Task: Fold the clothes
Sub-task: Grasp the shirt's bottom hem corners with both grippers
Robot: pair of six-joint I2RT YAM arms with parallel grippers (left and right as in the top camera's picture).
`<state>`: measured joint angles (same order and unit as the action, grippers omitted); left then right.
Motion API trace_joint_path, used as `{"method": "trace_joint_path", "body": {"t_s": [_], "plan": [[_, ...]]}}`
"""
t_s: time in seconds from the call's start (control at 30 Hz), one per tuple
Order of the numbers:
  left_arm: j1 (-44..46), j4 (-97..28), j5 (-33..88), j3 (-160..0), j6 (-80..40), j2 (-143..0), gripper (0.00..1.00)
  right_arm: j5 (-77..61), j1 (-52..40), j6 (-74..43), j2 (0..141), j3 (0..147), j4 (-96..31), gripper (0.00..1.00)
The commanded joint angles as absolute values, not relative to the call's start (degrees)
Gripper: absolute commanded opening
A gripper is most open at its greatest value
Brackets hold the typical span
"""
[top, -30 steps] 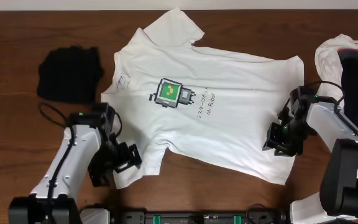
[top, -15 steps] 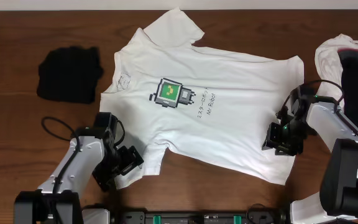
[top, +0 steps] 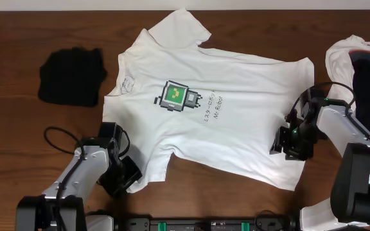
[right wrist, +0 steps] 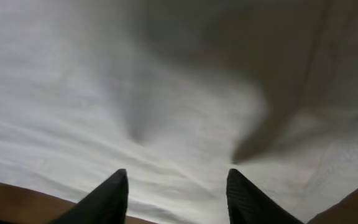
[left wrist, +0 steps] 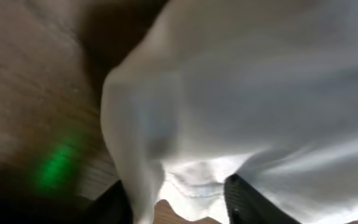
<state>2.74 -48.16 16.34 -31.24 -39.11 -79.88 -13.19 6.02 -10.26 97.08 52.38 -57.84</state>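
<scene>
Edges of the white printed cotton T-shirt (top: 236,122) are judged readied for grasping: the left gripper (left wrist: 178,196) (8 o'clock) and right gripper (right wrist: 178,186) (4 o'clock) are spread, clamping nothing; closing seems needed.

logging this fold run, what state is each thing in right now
shirt: spread flat, print up, unfolded
black cloth: folded
pile: heaped, not folded
left gripper: open, sleeve edge between its fingers
right gripper: open, over the shirt near its hem
</scene>
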Motion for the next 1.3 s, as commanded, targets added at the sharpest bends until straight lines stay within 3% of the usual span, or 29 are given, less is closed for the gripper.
{"method": "trace_joint_path", "body": {"t_s": [0.0, 0.23, 0.4, 0.43, 0.47, 0.5, 0.57, 0.7, 1.0, 1.27], "plan": [[2.7, -48.07, 14.11, -30.35, -39.31, -79.72, 0.41, -8.32, 5.61, -14.66, 94.39, 54.65, -58.48, 0.52], [2.7, -48.05, 14.13, -30.33, -39.29, -79.72, 0.24, -5.8, 5.61, -22.15, 82.15, 54.76, -61.23, 0.54], [2.7, -47.59, 14.13, -30.33, -39.31, -79.72, 0.24, -5.82, 5.61, -27.14, 74.22, 54.41, -65.43, 0.54], [2.7, -47.59, 14.15, -30.33, -39.31, -79.72, 0.24, -5.82, 5.61, -27.94, 73.1, 54.24, -66.35, 0.66], [2.7, -47.59, 14.15, -30.33, -39.31, -79.72, 0.24, -5.8, 5.61, -29.1, 72.16, 53.84, -67.18, 0.96], [2.7, -47.59, 14.15, -30.33, -39.31, -79.72, 0.24, -5.82, 5.61, -30.04, 71.42, 53.21, -67.7, 0.99], [2.7, -47.59, 14.15, -30.33, -39.31, -79.72, 0.24, -5.8, 5.61, -30.85, 70.63, 51.35, -67.92, 0.99], [2.7, -47.59, 14.15, -30.35, -39.31, -79.72, 0.25, -5.8, 5.61, -35.33, 70.57, 44.47, -64.71, 0.85], [2.7, -47.64, 14.15, -30.33, -39.29, -79.72, 0.25, -0.03, 5.65, -45.23, 70.54, 30.17, -54.46, 0.87], [2.7, -47.2, 14.37, -30.33, -39.31, -79.72, 0.25, -0.45, 5.98, -48.51, 70.5, 28.95, -52.14, 0.83]]}}
